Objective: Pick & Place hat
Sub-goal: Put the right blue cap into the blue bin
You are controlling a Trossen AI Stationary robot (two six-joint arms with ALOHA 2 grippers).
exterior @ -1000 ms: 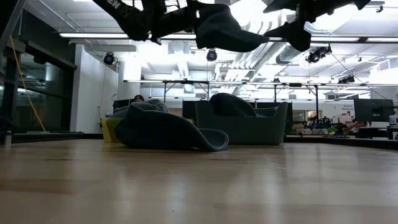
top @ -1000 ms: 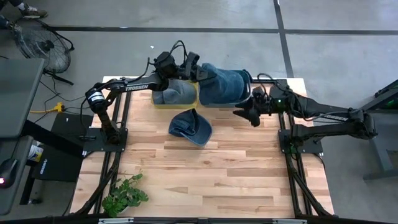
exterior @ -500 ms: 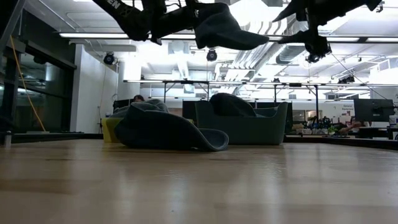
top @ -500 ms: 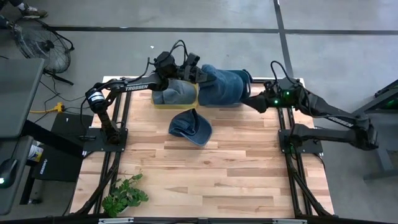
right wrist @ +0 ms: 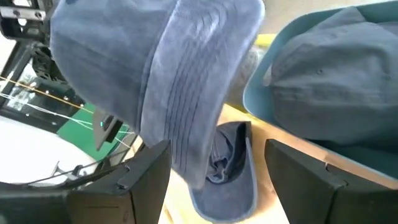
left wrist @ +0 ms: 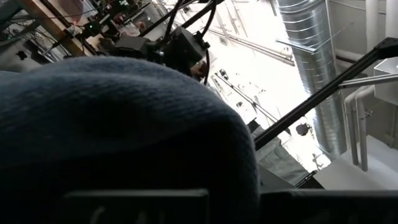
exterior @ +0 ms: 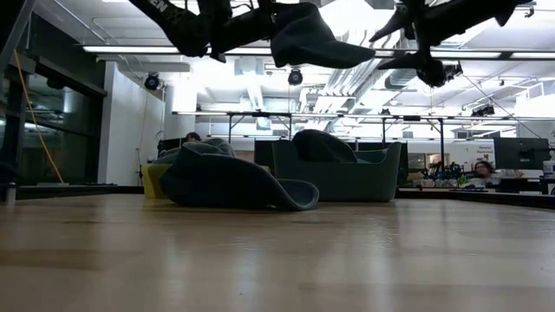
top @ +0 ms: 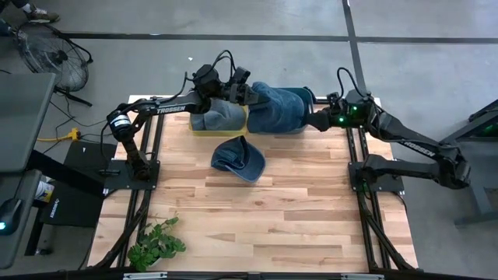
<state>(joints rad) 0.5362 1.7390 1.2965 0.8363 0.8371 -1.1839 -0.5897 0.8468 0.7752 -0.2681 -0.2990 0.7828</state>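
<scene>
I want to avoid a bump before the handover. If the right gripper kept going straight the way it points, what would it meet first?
Most likely the held hat: the right gripper, fingers open, faces its hanging brim, which the left gripper holds up. The cap on the table lies beyond; depth is unclear.

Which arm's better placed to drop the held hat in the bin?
Left. Its gripper already holds the hat above the teal bin. The right gripper hangs open beside it, holding nothing.

Open lab: ceiling ducts [left wrist: 314, 56], strip lights [exterior: 143, 48].
</scene>
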